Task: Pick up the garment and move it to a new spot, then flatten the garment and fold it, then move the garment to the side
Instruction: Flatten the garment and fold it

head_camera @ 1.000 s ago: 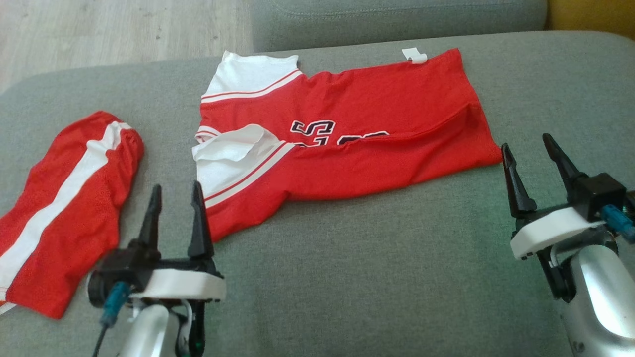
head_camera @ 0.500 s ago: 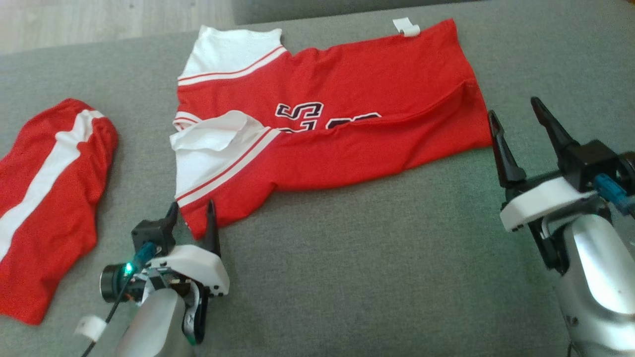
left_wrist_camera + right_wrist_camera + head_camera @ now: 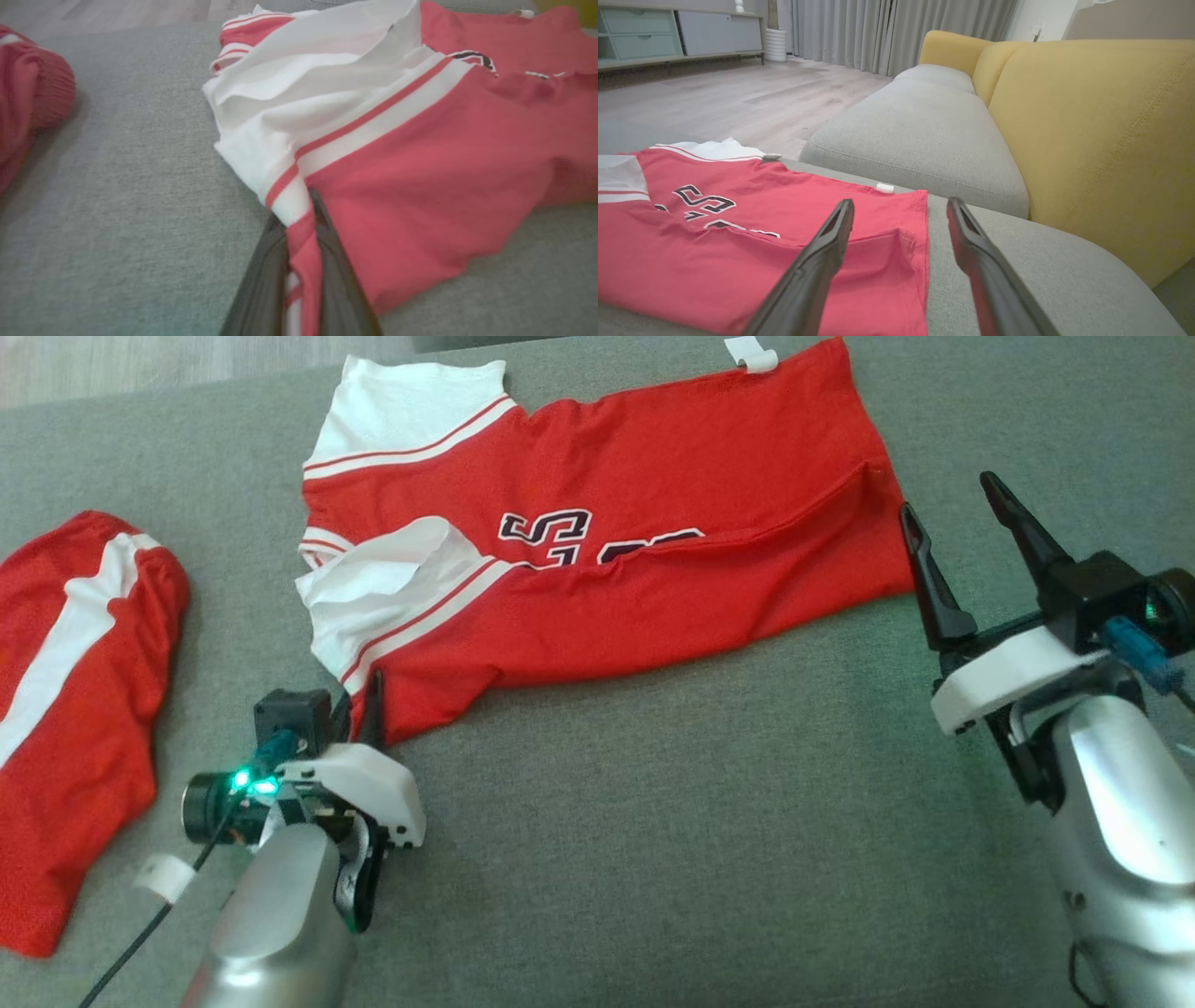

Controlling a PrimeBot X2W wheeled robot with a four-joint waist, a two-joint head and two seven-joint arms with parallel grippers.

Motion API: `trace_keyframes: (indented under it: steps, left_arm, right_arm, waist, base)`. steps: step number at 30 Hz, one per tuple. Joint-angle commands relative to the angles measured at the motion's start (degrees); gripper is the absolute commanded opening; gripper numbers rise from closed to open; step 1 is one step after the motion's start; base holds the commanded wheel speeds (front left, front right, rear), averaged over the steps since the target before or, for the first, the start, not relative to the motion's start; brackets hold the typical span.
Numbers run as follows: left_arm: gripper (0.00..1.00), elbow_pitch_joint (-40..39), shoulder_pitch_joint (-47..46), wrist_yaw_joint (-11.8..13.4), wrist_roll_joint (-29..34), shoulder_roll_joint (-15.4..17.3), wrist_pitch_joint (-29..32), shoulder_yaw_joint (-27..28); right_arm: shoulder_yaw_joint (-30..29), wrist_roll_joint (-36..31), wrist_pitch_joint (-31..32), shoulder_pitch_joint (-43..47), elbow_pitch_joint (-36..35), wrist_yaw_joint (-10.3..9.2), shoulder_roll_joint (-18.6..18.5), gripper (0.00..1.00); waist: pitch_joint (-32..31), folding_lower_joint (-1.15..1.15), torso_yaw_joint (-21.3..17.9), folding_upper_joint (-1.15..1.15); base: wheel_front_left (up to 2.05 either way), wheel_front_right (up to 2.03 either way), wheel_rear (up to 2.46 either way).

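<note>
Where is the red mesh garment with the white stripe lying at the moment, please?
In the head view, the red mesh garment lies at the far left of the grey cushion, apart from the red jersey and left of the left gripper.

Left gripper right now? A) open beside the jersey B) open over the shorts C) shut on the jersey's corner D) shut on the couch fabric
C: the left gripper pinches the jersey at its near corner; fabric runs between its fingers in the left wrist view.

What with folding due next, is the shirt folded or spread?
Partly folded: on the shirt, a near flap laps over the lettering, hiding its lower half.
</note>
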Motion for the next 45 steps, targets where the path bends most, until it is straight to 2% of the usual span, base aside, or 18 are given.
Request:
trace_keyframes:
  steps: [1,6,11,20,27,32,33,34,35,40,45]
  left_arm:
    - [0.00,0.22,-0.22,0.41,0.42,1.68,-0.04,1.19]
    - [0.00,-2.57,-1.86,1.48,1.40,2.15,-5.56,1.08]
    - [0.00,-5.96,-3.38,0.42,1.77,1.76,-9.03,-0.01]
    - [0.00,-9.89,-4.29,-0.26,2.46,1.92,-8.35,-2.08]
    - [0.00,-12.37,-4.11,-0.15,2.62,1.80,-7.96,-3.23]
    - [0.00,-13.21,-3.87,-0.03,2.52,2.10,-7.75,-3.61]
    - [0.00,-13.33,-3.83,0.02,2.49,2.18,-7.71,-3.66]
    - [0.00,-13.42,-3.79,0.06,2.46,2.25,-7.66,-3.70]
    - [0.00,-13.47,-3.72,0.10,2.42,2.33,-7.63,-3.75]
    - [0.00,-13.30,-3.18,0.23,2.07,2.87,-7.60,-3.66]
    - [0.00,-12.78,-1.86,0.46,1.55,3.47,-7.72,-3.54]
  right_arm:
    - [0.86,0.03,0.35,-1.77,-1.23,-0.05,-0.99,1.00]
    - [0.46,-0.50,3.84,-3.65,3.05,-0.05,-1.54,1.00]
    - [-1.98,-0.14,9.51,-5.75,10.51,-0.05,0.04,1.00]
    - [-7.06,-2.91,15.32,-10.23,22.27,-0.05,3.04,1.00]
    - [-12.31,-6.69,16.13,-13.36,28.27,-0.05,4.42,1.00]
    - [-13.60,-7.39,16.28,-14.86,31.77,-0.05,5.86,1.00]
    - [-13.40,-7.32,16.18,-15.15,32.32,-0.05,6.10,0.84]
    - [-13.11,-7.19,15.74,-15.48,32.67,-0.05,6.31,0.17]
    - [-12.77,-7.06,15.22,-15.80,32.99,-0.05,6.43,0.00]
    - [-10.45,-7.54,12.81,-17.29,33.53,-0.05,6.04,0.00]
    - [-4.53,-9.87,11.20,-19.04,33.88,-0.05,3.91,0.00]
  waist:
    - [0.06,0.00,0.14,0.00]
    - [0.24,0.00,1.21,0.00]
    - [0.61,0.00,2.65,0.00]
    - [2.16,0.00,4.76,0.00]
    - [3.56,0.00,5.95,0.00]
    - [4.13,0.00,6.24,0.00]
    - [4.19,0.00,6.24,0.00]
    - [4.21,0.00,6.22,0.00]
    - [4.11,0.00,6.18,0.00]
    - [3.17,0.00,5.81,0.00]
    - [0.82,0.00,5.18,0.00]
  base:
    - [0.00,0.00,0.00]
    - [0.00,0.00,0.00]
    - [0.00,0.00,0.00]
    - [0.00,0.00,0.00]
    - [0.00,0.00,0.00]
    - [0.00,0.00,0.00]
    - [0.00,0.00,0.00]
    - [0.00,0.00,0.00]
    - [0.00,0.00,0.00]
    - [0.00,0.00,0.00]
    - [0.00,0.00,0.00]
